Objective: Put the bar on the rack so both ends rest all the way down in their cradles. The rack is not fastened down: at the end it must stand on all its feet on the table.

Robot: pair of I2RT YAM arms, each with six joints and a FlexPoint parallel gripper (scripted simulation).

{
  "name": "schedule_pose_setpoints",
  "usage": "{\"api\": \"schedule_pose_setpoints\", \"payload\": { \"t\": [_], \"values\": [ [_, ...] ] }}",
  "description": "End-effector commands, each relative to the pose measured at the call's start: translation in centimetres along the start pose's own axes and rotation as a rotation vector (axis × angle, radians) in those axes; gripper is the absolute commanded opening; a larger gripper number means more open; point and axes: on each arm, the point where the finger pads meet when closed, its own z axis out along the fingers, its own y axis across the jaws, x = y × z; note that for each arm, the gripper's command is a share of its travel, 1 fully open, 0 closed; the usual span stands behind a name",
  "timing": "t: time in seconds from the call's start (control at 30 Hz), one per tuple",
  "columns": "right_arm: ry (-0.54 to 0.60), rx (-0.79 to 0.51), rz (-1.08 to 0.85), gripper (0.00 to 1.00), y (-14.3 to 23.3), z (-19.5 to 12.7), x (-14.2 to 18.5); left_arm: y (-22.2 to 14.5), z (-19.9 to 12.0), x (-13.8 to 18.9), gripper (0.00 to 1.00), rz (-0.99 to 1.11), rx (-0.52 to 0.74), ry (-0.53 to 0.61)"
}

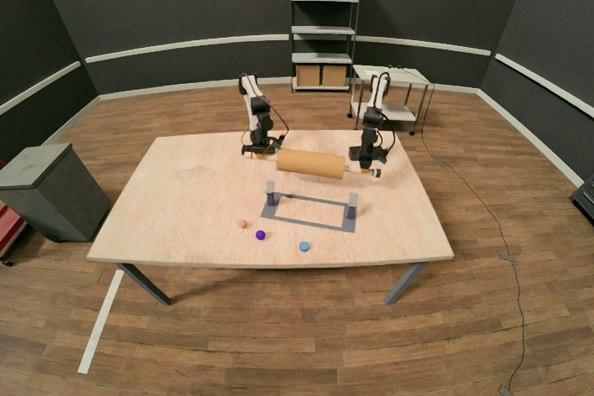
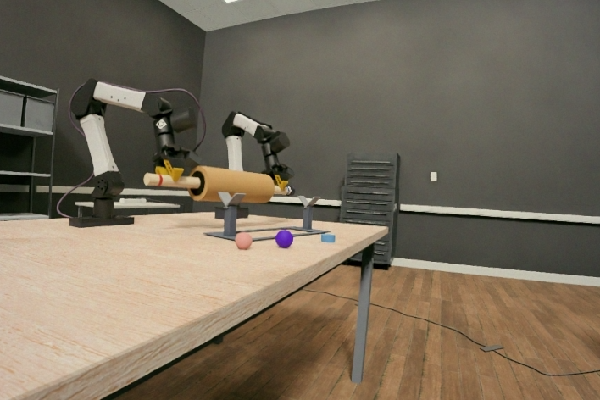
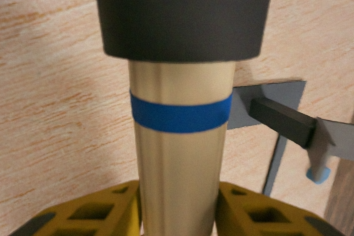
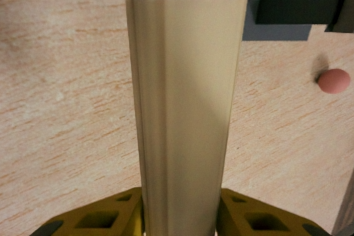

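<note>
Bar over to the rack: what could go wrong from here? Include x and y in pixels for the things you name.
The left pincer [image 1: 364,170] [image 2: 280,181] [image 3: 178,189] and right pincer [image 1: 259,155] [image 2: 169,173] [image 4: 180,196] grip opposite ends of the bar [image 1: 310,163] [image 2: 232,184] [image 3: 179,170] [image 4: 184,125], so uneven lowering could seat one end first. Carried too low, it might clip the upright posts [image 1: 270,198] [image 2: 230,221] [image 3: 284,122] and shove or tip the unfastened rack [image 1: 307,224] [image 2: 216,234] [image 3: 284,92] [image 4: 276,33].

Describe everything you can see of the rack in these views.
The rack is grey, apparently metal: a thin, flat rectangular base frame with an open middle, and one upright post at each end, topped by a lighter V-shaped cradle. It looks level on the table. Both cradles are unoccupied; the bar is held clear of them. Separate feet cannot be made out.
</note>
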Motion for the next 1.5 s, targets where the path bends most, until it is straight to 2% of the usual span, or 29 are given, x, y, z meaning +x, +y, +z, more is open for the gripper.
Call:
{"api": "schedule_pose_setpoints", "payload": {
  "t": [0.0, 0.27, 0.5, 1.47],
  "values": [
    [-0.003, 0.092, 0.004, 0.21, -3.2, -2.2, -0.7, -3.8, -3.6, -0.8, 0.22, 0.002, 0.122, -0.006],
    [-0.002, 0.087, 0.009, 0.21, -4.2, -2.7, -1.7, -5.2, -4.1, -1.7, 0.22, 0.008, 0.120, -0.005],
    [0.005, 0.080, 0.021, 0.21, -5.7, -2.0, -2.5, -7.1, -3.1, -2.6, 0.22, 0.020, 0.113, 0.002],
    [0.005, 0.094, 0.027, 0.21, -15.0, 1.7, -2.6, -16.8, 0.4, -2.7, 0.22, 0.023, 0.130, 0.009]
  ]
}}
